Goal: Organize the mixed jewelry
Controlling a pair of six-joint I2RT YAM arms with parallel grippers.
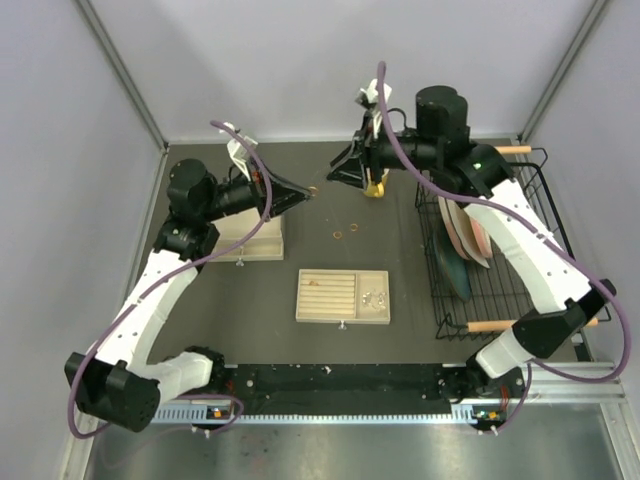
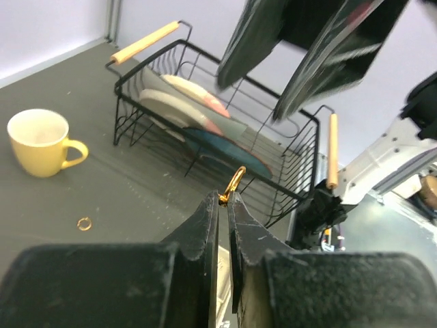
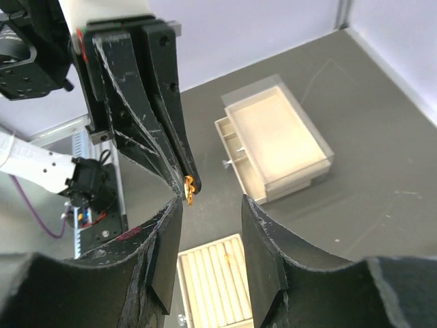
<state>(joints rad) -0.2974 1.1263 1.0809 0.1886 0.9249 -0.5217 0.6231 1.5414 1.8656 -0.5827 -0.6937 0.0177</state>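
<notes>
We are seeing the left tool (image 2: 224, 199) pinching a gold ring (image 2: 234, 182) at its very tips, its jaws pressing together with only the band between them. In the left wrist view the ring is showing as a narrow oval at the centre of the frame. It is standing out past the tips, its long axis leaning from lower left to upper right, toward the rack (image 2: 145, 42).

In the right wrist view the same ring (image 3: 190, 190) is hanging edge-on just left of centre, its long axis running up and down. The right tool (image 3: 210, 205) is gaping wide just beneath it, gripping nothing.

In the top view both tools are meeting above the counter (image 1: 240, 310) in the upper middle of the frame, just left of the yellow mug (image 1: 375, 188). A loose ring (image 1: 338, 235) and a second ring (image 1: 353, 228) are lying near each other on the counter below the tools. The silvery cluster (image 1: 375, 297) is sitting in the right compartment of the tray (image 1: 340, 274), near the centre.
</notes>
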